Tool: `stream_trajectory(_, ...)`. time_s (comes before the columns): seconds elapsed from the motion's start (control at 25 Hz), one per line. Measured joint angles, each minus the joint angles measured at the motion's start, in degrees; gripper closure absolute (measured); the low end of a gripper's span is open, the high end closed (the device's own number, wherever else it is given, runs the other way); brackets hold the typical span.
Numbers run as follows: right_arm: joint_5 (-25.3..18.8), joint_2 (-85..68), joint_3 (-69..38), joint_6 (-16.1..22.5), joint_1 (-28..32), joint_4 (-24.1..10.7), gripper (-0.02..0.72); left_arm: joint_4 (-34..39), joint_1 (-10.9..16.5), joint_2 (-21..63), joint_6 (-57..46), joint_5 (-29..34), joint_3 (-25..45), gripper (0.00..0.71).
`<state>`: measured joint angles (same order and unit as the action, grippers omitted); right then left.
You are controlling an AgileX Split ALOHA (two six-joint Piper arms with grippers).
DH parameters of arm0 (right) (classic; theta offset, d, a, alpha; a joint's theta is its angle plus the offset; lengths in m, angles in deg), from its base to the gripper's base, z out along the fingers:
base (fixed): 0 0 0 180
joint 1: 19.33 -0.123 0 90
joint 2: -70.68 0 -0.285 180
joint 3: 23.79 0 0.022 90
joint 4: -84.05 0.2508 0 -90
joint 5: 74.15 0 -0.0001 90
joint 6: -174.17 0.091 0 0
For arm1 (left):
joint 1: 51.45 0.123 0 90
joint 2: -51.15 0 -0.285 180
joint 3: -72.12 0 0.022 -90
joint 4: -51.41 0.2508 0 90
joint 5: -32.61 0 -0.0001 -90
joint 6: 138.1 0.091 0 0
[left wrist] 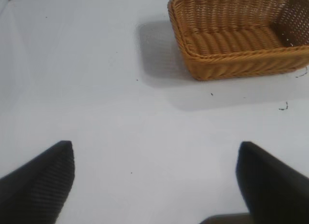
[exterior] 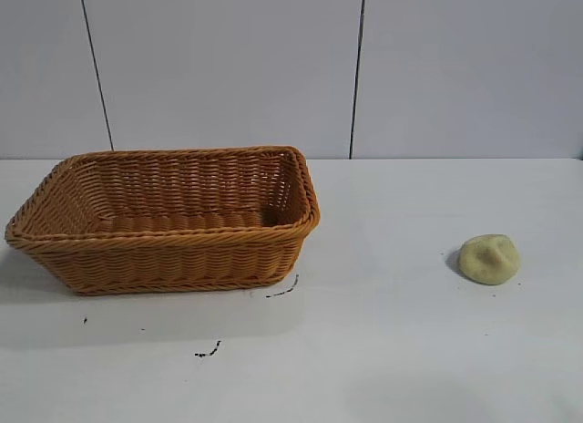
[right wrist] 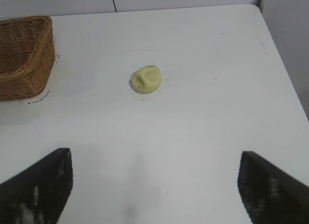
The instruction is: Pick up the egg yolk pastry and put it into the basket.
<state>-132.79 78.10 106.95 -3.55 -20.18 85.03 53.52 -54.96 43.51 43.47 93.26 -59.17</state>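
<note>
The egg yolk pastry (exterior: 489, 259), a small pale yellow dented bun, lies on the white table at the right; it also shows in the right wrist view (right wrist: 147, 79). The orange-brown wicker basket (exterior: 164, 250) stands at the left and is empty; it shows too in the left wrist view (left wrist: 241, 64) and at the edge of the right wrist view (right wrist: 24, 64). My right gripper (right wrist: 155, 159) is open and empty above bare table, well short of the pastry. My left gripper (left wrist: 155, 151) is open and empty, away from the basket. Neither gripper shows in the exterior view.
The white table (exterior: 383, 350) carries a few small dark marks (exterior: 208, 353) in front of the basket. A grey panelled wall (exterior: 273, 67) rises behind. The table's edge (right wrist: 285, 79) runs past the pastry in the right wrist view.
</note>
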Motion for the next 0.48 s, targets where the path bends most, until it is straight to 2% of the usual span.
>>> stream_trajectory(0.48,0.0,0.4,0.0,0.0,0.0,0.0,0.034,0.0,0.0,0.0,0.0,0.0,0.0,0.017)
